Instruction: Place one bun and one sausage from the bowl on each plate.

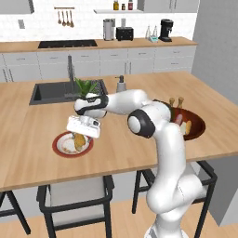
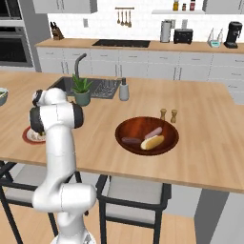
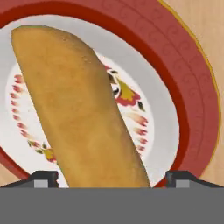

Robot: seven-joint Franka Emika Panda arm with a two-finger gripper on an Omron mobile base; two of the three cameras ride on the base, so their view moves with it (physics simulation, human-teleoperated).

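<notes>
My gripper (image 1: 80, 138) hangs just over the plate (image 1: 59, 148) at the left centre of the left base view, and a bun (image 1: 80, 140) sits between its fingers. In the hand view that bun (image 3: 81, 109) runs long and golden from the upper left down to the bottom centre, passing between my two dark fingertips (image 3: 43, 178), which stand wide on either side of it. The pads are not pressing the bun but standing just off it.

Behind the bun, the plate (image 3: 192, 87) shows a red rim with a scroll pattern and a white centre painted with small flowers. Whether the bun's far end touches the plate, I cannot tell. In the right base view the plate (image 2: 27, 137) peeks out at the left edge, mostly hidden by my own arm.

The bowl (image 2: 128, 127), dark reddish-brown, sits at the centre of the right base view, well apart from the plate. Inside it lie a second bun (image 2: 152, 142), a pinkish sausage (image 2: 153, 132) just above it, and a darker sausage (image 2: 130, 140) to its left. In the left base view the bowl (image 1: 199, 126) shows at the right centre, partly behind my arm.

Two small wooden shakers (image 2: 168, 115) stand just behind the bowl. A potted plant (image 2: 82, 90) stands beside the sink (image 2: 102, 87).
</notes>
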